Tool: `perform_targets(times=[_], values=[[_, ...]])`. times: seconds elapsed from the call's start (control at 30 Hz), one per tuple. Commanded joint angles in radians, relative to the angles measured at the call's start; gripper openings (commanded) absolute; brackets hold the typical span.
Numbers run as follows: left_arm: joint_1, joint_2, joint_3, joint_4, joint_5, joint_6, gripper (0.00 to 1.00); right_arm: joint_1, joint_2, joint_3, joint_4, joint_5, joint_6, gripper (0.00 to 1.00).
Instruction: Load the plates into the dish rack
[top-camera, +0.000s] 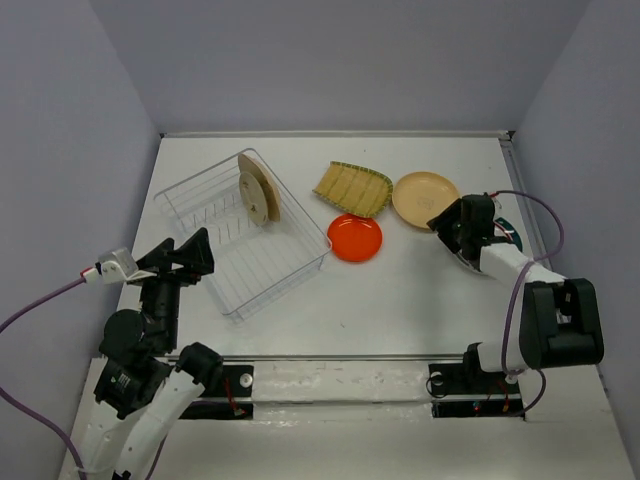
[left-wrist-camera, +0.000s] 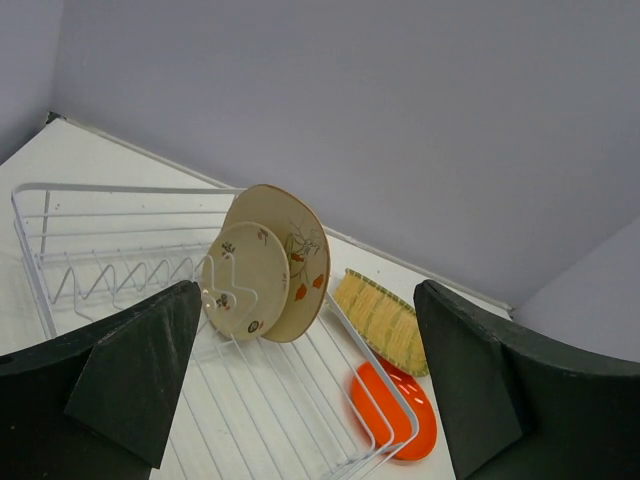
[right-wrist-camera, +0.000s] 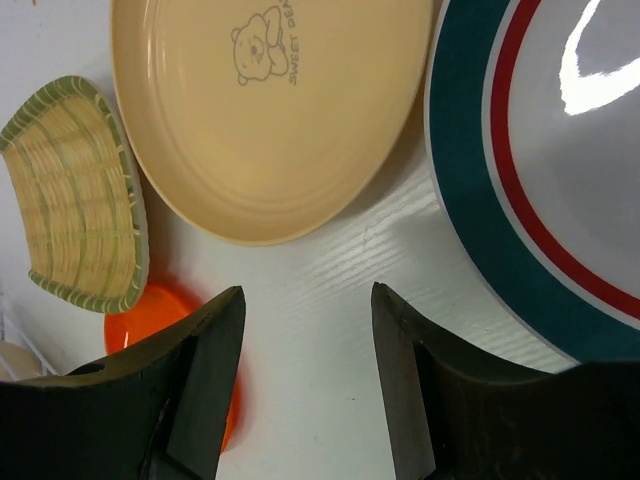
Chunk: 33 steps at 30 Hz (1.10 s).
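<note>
The dish rack (top-camera: 262, 268) lies left of centre, with the cream branch-design plate (left-wrist-camera: 300, 255) and the small beige plate (left-wrist-camera: 243, 282) standing upright in its far end (top-camera: 259, 190). Flat on the table are the yellow-green fan-shaped plate (top-camera: 352, 187), the tan plate (top-camera: 424, 198) and the orange-red plate (top-camera: 355, 238). The teal-rimmed white plate (right-wrist-camera: 560, 150) lies at the right, mostly hidden under the right arm in the top view. My right gripper (right-wrist-camera: 308, 295) is open over bare table between the tan and teal-rimmed plates, holding nothing. My left gripper (left-wrist-camera: 308, 295) is open and empty at the rack's near-left corner (top-camera: 203, 255).
Grey walls enclose the white table on three sides. The fan-shaped plate (right-wrist-camera: 75, 190) and the orange-red plate (right-wrist-camera: 135, 310) lie close to the rack's right side. The rack's white wire rim (left-wrist-camera: 30, 270) stands above the table.
</note>
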Motion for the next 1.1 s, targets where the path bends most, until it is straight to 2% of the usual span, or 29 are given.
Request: perform_targets(times=[0.0,0.13,0.23,0.3,0.33,0.5,0.57,0.67,0.77,0.87,0.97,1.0,1.07], values=[[-0.009,0.009,0.018,0.056,-0.001,0.018,0.99,-0.037,0.034,0.031,0.056,-0.048,0.042,0.59],[-0.015,-0.002,0.019,0.056,-0.001,0.017,0.99,-0.13,-0.094,-0.053,0.05,0.062,0.032,0.57],[-0.024,-0.008,0.019,0.057,0.007,0.018,0.99,-0.295,-0.176,-0.098,0.018,0.041,0.031,0.57],[-0.038,-0.027,0.019,0.059,0.008,0.02,0.99,-0.403,-0.263,-0.157,0.009,-0.03,0.048,0.58],[-0.044,-0.034,0.019,0.06,0.008,0.02,0.99,-0.494,-0.293,-0.174,0.009,-0.074,0.048,0.58],[-0.078,-0.083,0.016,0.068,-0.006,0.029,0.99,-0.668,-0.414,-0.217,-0.137,0.002,-0.017,0.61],[-0.088,-0.088,0.013,0.071,0.004,0.032,0.99,-0.708,-0.405,-0.227,-0.154,-0.001,-0.039,0.63],[-0.107,-0.1,0.01,0.077,0.014,0.037,0.99,-0.761,-0.345,-0.242,-0.134,-0.046,-0.073,0.72],[-0.118,-0.117,0.009,0.079,0.01,0.041,0.99,-0.761,-0.195,-0.211,-0.094,-0.219,-0.143,0.75],[-0.121,-0.129,0.009,0.077,0.007,0.043,0.99,-0.761,-0.081,-0.22,-0.007,-0.348,-0.134,0.75],[-0.125,-0.136,0.009,0.077,0.005,0.046,0.99,-0.761,-0.014,-0.245,0.088,-0.407,-0.098,0.7],[-0.127,-0.136,0.009,0.077,0.004,0.046,0.99,-0.761,-0.002,-0.253,0.107,-0.409,-0.088,0.6],[-0.13,-0.136,0.009,0.077,0.004,0.047,0.99,-0.761,0.034,-0.265,0.16,-0.419,-0.073,0.52]])
